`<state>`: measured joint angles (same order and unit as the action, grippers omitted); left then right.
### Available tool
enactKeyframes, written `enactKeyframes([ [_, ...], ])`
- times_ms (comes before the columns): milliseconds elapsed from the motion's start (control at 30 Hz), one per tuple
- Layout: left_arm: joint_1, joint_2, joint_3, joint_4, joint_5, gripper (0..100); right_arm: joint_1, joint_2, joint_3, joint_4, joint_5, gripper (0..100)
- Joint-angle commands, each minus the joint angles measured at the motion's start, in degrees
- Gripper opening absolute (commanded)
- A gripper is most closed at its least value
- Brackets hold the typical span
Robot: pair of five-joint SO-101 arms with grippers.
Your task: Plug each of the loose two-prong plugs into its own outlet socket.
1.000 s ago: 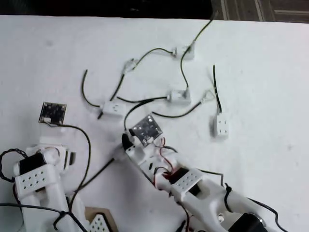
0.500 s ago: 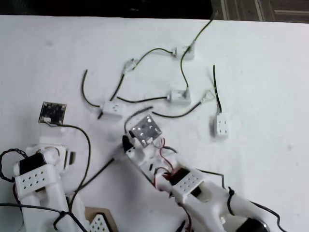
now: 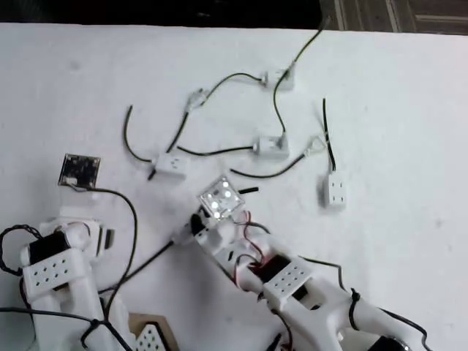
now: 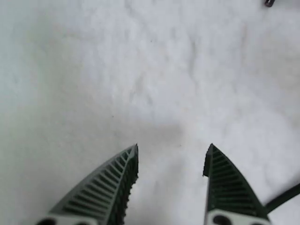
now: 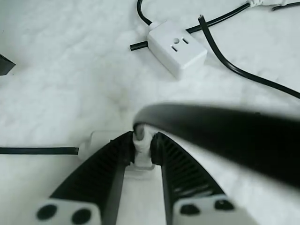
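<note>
My right gripper (image 5: 142, 140) is shut on a white two-prong plug (image 5: 139, 133), and a thick blurred black cable (image 5: 220, 136) runs off from that plug. Right beside the fingers lies a white block (image 5: 101, 139) with a black cord (image 5: 37, 150). Farther off lies a white outlet socket (image 5: 177, 47). From above, this gripper (image 3: 193, 224) sits just below another socket (image 3: 172, 165). More sockets (image 3: 271, 147) (image 3: 336, 190) (image 3: 280, 78) and loose plugs (image 3: 196, 97) (image 3: 314, 146) lie beyond. My left gripper (image 4: 171, 154) hangs open over bare tabletop.
The left arm (image 3: 55, 267) stands at the near left corner, its black cable (image 3: 134, 219) looping past. Thin black cords (image 3: 278, 102) criss-cross between the sockets at mid-table. The white table (image 3: 409, 131) ends at a dark far edge.
The right wrist has drawn back slightly toward the near edge. The black cable that arched up toward the sockets has swung over; its end now lies right of the wrist. The left arm is still.
</note>
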<state>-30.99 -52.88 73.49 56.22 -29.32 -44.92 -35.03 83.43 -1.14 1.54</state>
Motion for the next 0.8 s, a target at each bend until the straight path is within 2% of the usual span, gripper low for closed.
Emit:
enactKeyframes([
  [0, 0.22, -1.01, -0.26, -0.79, -0.44, 24, -0.22, 2.15, -1.76, 0.13, 0.44, 1.6],
  [100, 0.22, -1.01, -0.26, -0.79, -0.44, 24, -0.31, 2.86, -4.04, 4.53, 0.53, 1.6],
  [267, 0.22, -1.01, -0.26, -0.79, -0.44, 24, -0.31, 2.95, -9.32, 17.89, 3.08, 1.6],
  [567, 0.22, -1.01, -0.26, -0.79, -0.44, 24, -0.31, 3.38, -11.16, 23.69, 5.63, 1.6],
  [767, 0.22, -1.01, -0.26, -0.79, -0.44, 24, -0.31, 15.08, -22.24, 31.87, 5.80, 1.6],
])
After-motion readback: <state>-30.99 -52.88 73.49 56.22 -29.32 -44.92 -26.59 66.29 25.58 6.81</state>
